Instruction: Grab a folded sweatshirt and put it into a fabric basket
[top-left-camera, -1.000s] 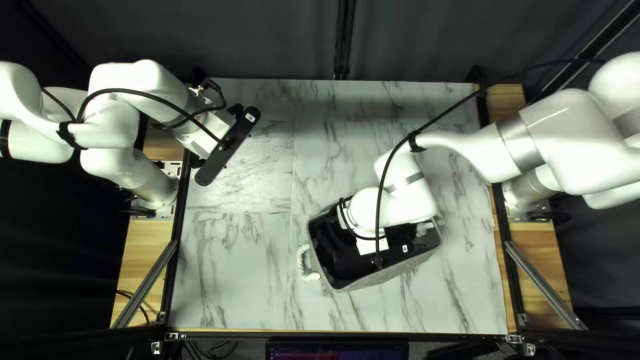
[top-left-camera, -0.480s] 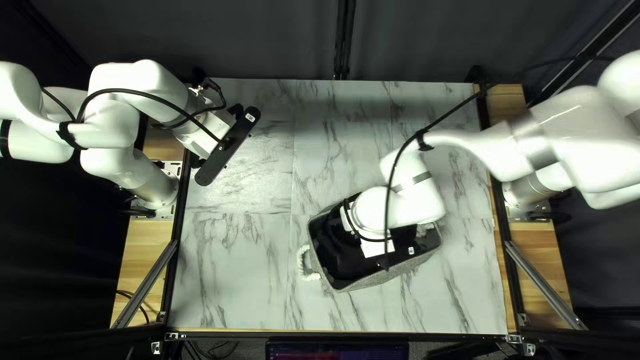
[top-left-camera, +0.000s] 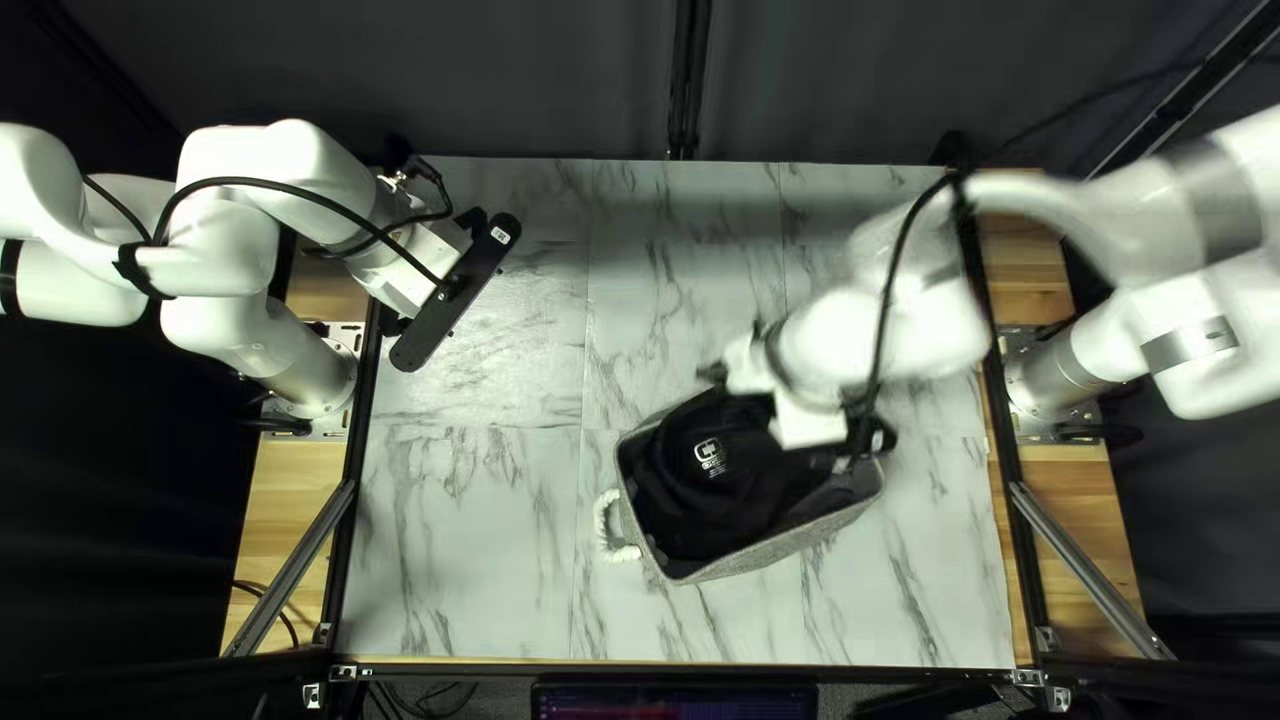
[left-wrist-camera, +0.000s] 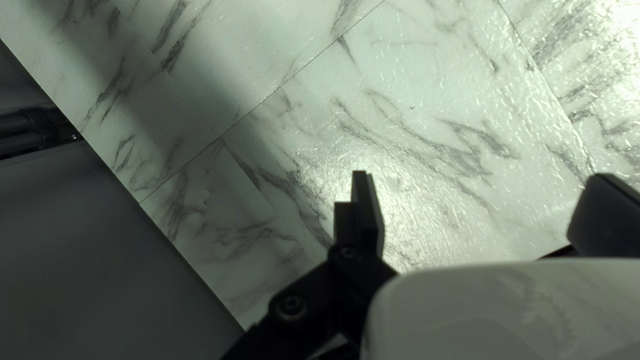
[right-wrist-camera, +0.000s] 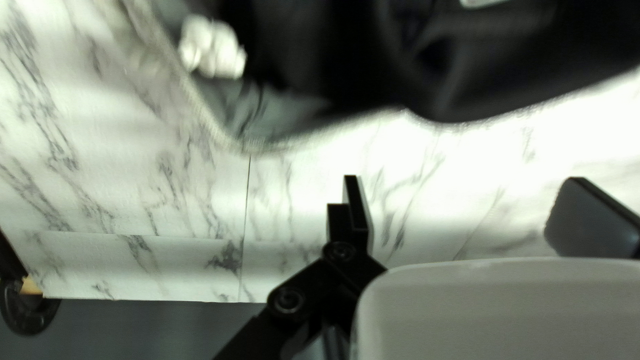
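One black sweatshirt (top-left-camera: 694, 487) is lying inside the fabric basket (top-left-camera: 774, 551) in the top left view; I am judging it soft, limp, best gripped by a thick fold. In the left wrist view, the left gripper (left-wrist-camera: 480, 175) is holding its fingers apart, grasping nothing. In the right wrist view, the right gripper (right-wrist-camera: 463, 178) is likewise having released fingers.

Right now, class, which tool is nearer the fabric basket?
Right. The right tool hovers close by the basket, on its far side; the left tool hangs well away, across the table.
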